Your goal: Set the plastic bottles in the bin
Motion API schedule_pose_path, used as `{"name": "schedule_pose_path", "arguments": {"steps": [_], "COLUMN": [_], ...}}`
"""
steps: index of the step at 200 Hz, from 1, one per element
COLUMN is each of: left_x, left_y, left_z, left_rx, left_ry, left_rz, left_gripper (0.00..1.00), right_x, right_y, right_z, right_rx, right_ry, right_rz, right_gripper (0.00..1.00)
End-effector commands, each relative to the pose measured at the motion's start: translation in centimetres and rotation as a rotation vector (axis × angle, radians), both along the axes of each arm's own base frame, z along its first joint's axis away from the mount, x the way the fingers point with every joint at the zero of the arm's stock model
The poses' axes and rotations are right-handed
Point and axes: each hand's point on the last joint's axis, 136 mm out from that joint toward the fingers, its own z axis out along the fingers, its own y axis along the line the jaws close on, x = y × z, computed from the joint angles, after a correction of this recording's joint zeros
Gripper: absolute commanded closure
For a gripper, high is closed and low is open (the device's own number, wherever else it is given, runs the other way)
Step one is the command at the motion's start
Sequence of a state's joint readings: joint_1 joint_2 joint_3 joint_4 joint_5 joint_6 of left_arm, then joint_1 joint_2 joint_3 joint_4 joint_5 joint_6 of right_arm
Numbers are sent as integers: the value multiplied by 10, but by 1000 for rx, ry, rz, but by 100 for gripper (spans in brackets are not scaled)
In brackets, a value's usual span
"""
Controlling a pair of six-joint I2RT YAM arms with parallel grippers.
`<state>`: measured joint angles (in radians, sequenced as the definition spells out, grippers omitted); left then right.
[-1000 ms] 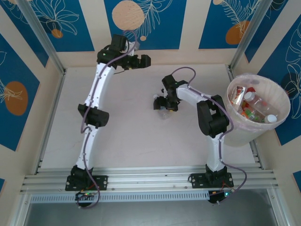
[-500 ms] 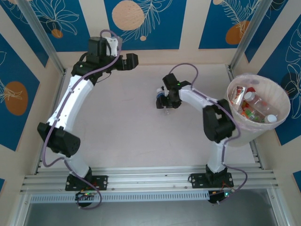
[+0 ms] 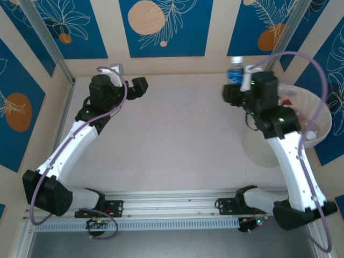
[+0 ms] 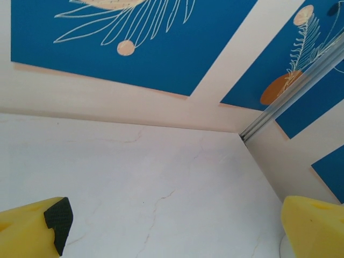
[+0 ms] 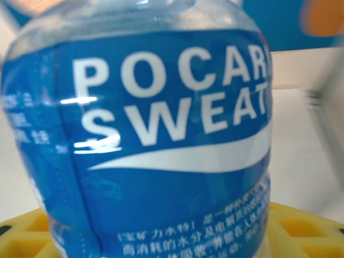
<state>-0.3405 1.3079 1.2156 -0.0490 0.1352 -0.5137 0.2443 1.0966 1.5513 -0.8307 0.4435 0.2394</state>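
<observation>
Bottle [image 3: 234, 71] with the blue label sits clamped in our right gripper [image 3: 235, 85], raised just left of the bin [image 3: 260, 153]. We should carry it well past the rim (its mouth is wide) before letting go. Left gripper [image 3: 138, 86] gapes wide, empty.

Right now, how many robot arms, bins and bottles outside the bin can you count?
Robot arms: 2, the left arm and the right arm
Bins: 1, the bin
Bottles outside the bin: 1, the blue-label bottle, held up by the right gripper
Total: 4
</observation>
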Motion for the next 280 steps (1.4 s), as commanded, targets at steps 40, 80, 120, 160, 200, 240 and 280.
{"name": "schedule_pose_path", "arguments": {"steps": [40,80,120,160,200,240,280], "left_x": [8,15,17,19,22,24,27], "left_y": [0,-8,-8,-8,-10,-12,-14], "left_z": [-26,-46,-54,-55,-59,-58,-60], "left_rx": [-36,-36,-18,-6,-12,-14,-20], "left_ry": [48,104,131,144,166,174,184], "left_rz": [12,-16,-16,-15,-20,-23,-24], "left_gripper": [0,0,0,0,0,0,0], "right_x": [-82,-85,-94,-105,-104,-97,-96], "right_y": [-166,-176,-190,-201,-206,-201,-186], "right_z": [12,-15,-45,-61,-79,-71,-45], "right_rx": [-73,198,473,512,500,487,504], "right_ry": [-77,-156,-175,-154,-77,-47,-77], "right_rz": [-719,-813,-1067,-1236,-1314,-1258,-1150], "right_gripper": [42,40,42,37,31,1,0]}}
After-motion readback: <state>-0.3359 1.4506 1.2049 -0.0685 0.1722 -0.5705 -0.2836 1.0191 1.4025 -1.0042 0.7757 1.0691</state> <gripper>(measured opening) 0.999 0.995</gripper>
